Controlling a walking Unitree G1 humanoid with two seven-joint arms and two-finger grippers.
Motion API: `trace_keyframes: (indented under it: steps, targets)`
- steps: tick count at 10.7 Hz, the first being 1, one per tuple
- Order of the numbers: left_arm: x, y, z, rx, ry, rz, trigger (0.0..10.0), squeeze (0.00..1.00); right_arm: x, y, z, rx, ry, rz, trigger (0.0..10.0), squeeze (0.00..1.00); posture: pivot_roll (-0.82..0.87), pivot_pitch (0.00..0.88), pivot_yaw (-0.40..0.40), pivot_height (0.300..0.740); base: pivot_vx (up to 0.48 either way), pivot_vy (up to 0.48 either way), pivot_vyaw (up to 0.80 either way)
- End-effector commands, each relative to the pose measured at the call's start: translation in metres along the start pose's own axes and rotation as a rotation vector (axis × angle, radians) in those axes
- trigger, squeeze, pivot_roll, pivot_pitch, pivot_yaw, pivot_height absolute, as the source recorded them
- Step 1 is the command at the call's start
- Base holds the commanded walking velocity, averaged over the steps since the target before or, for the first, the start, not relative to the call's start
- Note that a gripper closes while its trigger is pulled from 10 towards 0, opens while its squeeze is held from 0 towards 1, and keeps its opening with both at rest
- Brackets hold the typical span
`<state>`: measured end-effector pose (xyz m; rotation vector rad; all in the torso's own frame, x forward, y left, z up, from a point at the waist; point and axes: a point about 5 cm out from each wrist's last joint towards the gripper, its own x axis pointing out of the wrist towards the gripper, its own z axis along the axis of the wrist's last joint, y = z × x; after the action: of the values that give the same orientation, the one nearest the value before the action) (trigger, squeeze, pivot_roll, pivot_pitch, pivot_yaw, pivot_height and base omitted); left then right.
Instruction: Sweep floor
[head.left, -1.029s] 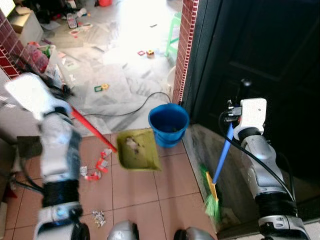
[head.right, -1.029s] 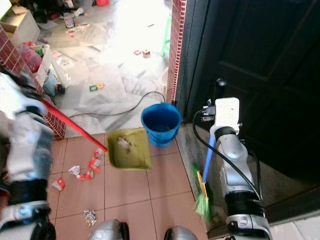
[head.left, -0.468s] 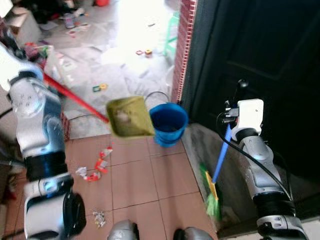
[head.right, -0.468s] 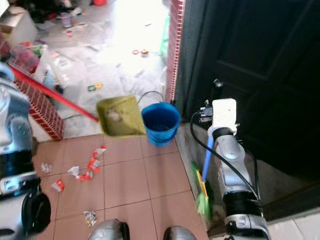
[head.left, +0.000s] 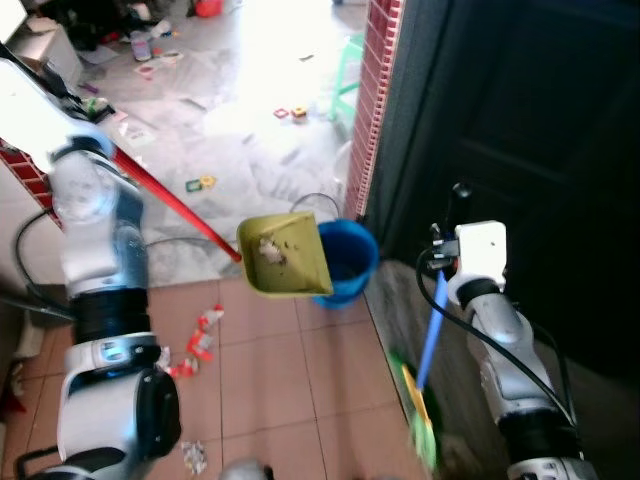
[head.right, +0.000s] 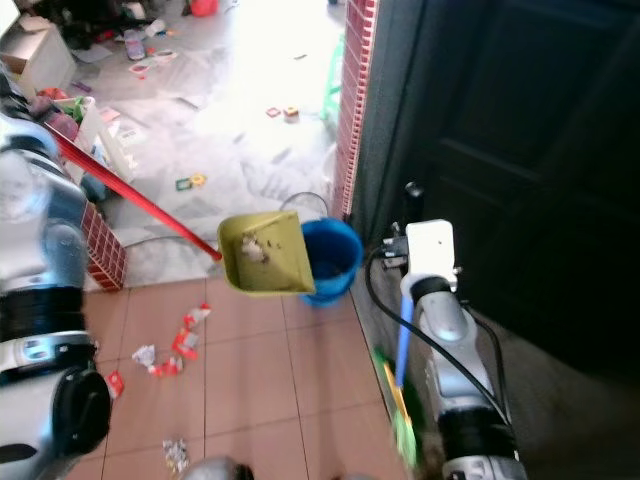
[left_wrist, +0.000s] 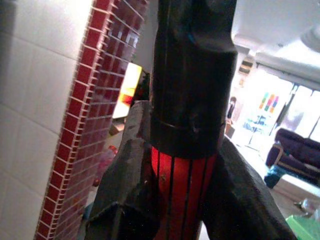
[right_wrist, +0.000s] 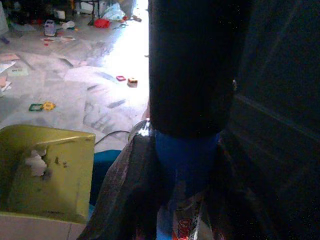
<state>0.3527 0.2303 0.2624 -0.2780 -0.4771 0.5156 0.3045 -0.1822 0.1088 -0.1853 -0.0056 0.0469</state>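
A yellow-green dustpan (head.left: 283, 258) with bits of litter in it hangs in the air, its right edge over the rim of a blue bucket (head.left: 356, 257). Its long red handle (head.left: 178, 209) runs up to my raised left arm. In the left wrist view, my left gripper (left_wrist: 183, 192) is shut on that red handle. My right gripper (right_wrist: 183, 176) is shut on the blue handle (head.left: 431, 336) of a broom. The broom stands upright by the dark door, with its green bristles (head.left: 422, 432) on the floor.
Red and white wrappers (head.left: 204, 329) and a crumpled scrap (head.left: 190, 456) lie on the brown tiles. A red brick pillar (head.left: 376, 90) and a dark door (head.left: 530, 140) stand to the right. Toys (head.left: 200, 183), a cable (head.left: 300, 199) and a green stool (head.left: 349, 58) are on the marble floor beyond.
My left arm has lifted the dustpan off the tiles and swung it right, over the edge of the bucket. The right arm still holds the broom upright. The camera has shifted.
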Motion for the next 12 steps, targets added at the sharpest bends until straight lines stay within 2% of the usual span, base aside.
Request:
trace_keyframes:
  steps: [1,7,12]
  targets:
    - [0.007,-0.010,0.027,-0.062,-0.121,-0.019,10.0,0.00,0.004,0.003,0.012,-0.004,-0.042,0.011,10.0,0.00,-0.11,0.000,0.023,0.740,0.480,0.000,0.00]
    - [0.005,-0.011,0.024,-0.065,-0.119,-0.014,10.0,0.00,0.005,0.003,0.012,-0.005,-0.037,0.011,10.0,0.00,-0.11,0.000,0.019,0.740,0.445,0.000,0.00]
    - [-0.002,-0.019,0.017,-0.022,-0.127,-0.066,10.0,0.00,0.004,0.002,0.011,-0.009,-0.034,0.003,10.0,0.00,-0.11,0.000,0.021,0.740,0.000,0.000,0.00]
